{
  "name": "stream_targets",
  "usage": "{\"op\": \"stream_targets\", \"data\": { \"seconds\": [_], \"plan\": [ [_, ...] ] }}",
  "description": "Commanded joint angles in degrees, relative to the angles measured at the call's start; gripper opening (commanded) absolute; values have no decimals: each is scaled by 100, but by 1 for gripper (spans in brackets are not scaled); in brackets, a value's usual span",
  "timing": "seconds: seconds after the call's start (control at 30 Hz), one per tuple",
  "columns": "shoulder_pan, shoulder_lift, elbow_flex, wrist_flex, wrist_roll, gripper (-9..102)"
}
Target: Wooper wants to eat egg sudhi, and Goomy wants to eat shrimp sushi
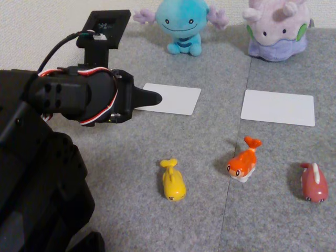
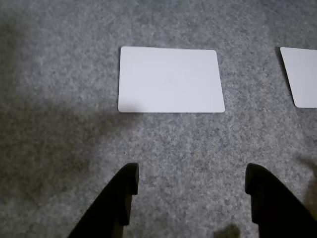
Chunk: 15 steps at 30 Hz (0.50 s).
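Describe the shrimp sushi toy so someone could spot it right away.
Find the lavender plush at the back right and the white card before it. Nearer the camera lie three fish figures; the shrimp sushi is the middle one, orange with a white belly.

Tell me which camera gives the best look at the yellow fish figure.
The fixed view: the yellow fish figure lies whole and unblocked on the grey mat, left of the orange-and-white one. The wrist view looks at a white card past open jaws instead.
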Motion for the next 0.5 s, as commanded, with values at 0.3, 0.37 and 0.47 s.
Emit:
{"op": "stream_targets", "data": {
  "seconds": [0.3,0.37,0.47],
  "plan": [
    [62,-782,-2909,1591,-606,26],
    [62,-1441,-3375,1846,-782,26],
    [62,-2549,-4096,2443,-1055,26]
  ]
}}
